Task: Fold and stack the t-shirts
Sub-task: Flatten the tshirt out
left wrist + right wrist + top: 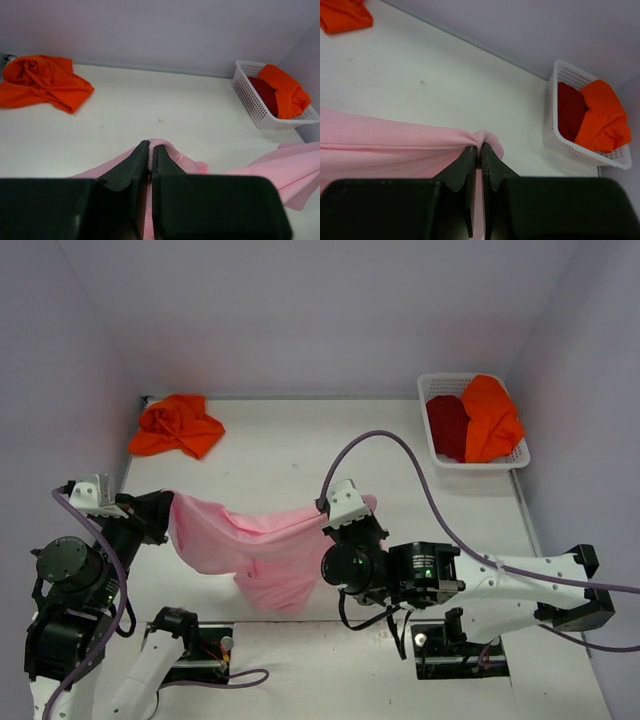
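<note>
Pink t-shirt (pixel 265 550) held up between both arms
Left pincer (pixel 151 149) and right pincer (pixel 480 150) each pinch an edge; its middle sags over the counter (pixel 270 450).

A white plastic latticed basket (pixel 441 386) sits on the white table (pixel 290 440), at its far right corner, close against the pale lilac walls (pixel 300 310). Well to the basket's left, on bare tabletop, lies a small dark speck (pixel 160 120) (scuff or crumb, too small to tell). Farther left of the basket, at the opposite back corner, a small metallic fitting (pixel 148 398) shows.
</note>
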Robot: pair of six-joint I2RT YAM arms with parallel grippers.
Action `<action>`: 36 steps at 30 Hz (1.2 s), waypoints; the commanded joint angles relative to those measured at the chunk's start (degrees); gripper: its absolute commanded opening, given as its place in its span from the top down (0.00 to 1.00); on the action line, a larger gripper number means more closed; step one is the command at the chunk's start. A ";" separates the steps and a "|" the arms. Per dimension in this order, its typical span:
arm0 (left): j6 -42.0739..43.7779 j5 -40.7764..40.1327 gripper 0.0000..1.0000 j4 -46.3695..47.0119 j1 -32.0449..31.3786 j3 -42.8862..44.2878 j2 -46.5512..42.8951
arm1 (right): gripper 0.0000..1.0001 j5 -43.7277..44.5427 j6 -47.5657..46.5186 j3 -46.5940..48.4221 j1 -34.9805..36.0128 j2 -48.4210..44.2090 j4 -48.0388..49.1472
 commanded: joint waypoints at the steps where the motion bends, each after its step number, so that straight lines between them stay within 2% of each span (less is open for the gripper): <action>1: 0.59 1.88 1.00 7.08 0.21 2.07 1.51 | 1.00 8.08 -0.78 1.87 -1.35 -3.89 1.62; 7: -1.43 5.75 1.00 12.88 0.30 1.19 5.81 | 1.00 6.06 -1.49 2.05 -6.53 -8.12 1.79; 18: -4.68 8.48 1.00 25.10 0.30 0.31 15.57 | 1.00 -1.05 -4.12 3.89 -17.43 -6.98 3.02; 24: -6.00 7.51 1.00 28.88 0.30 -0.39 19.87 | 1.00 -8.34 -6.41 3.37 -25.51 -5.83 5.31; 36: -7.76 7.77 1.00 35.83 0.13 -3.64 29.28 | 1.00 -25.74 -5.88 -6.30 -41.42 -3.38 12.16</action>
